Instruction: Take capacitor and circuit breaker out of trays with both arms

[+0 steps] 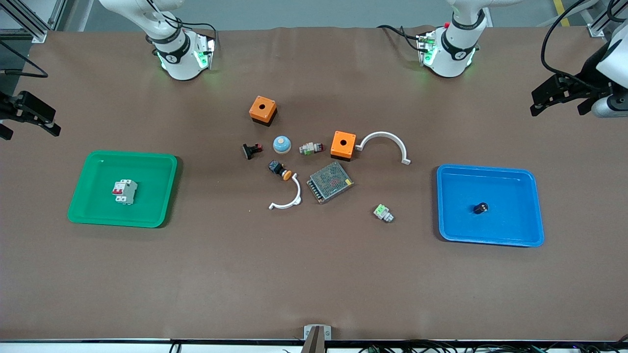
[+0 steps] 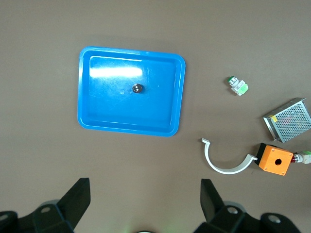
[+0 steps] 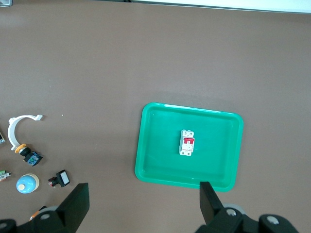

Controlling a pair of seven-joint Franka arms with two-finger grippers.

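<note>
Brown surface [image 1: 314,274]: breaker [image 1: 124,191] lies in green tray [image 1: 83,203], capacitor [image 1: 481,208] in blue tray [image 1: 530,230]. Left tool [image 1: 559,95] and right tool [image 1: 29,115] hang wide open, empty, at the surface's ends. Both parts look light and rigid; capacitor may roll, so pinch its round sides, breaker across its long flat sides.

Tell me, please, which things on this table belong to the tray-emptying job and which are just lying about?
Job: capacitor in blue tray; circuit breaker in green tray; open left gripper; open right gripper.

Lying about: two orange boxes, mesh power supply, two white clamps, blue dome, small switch parts.
</note>
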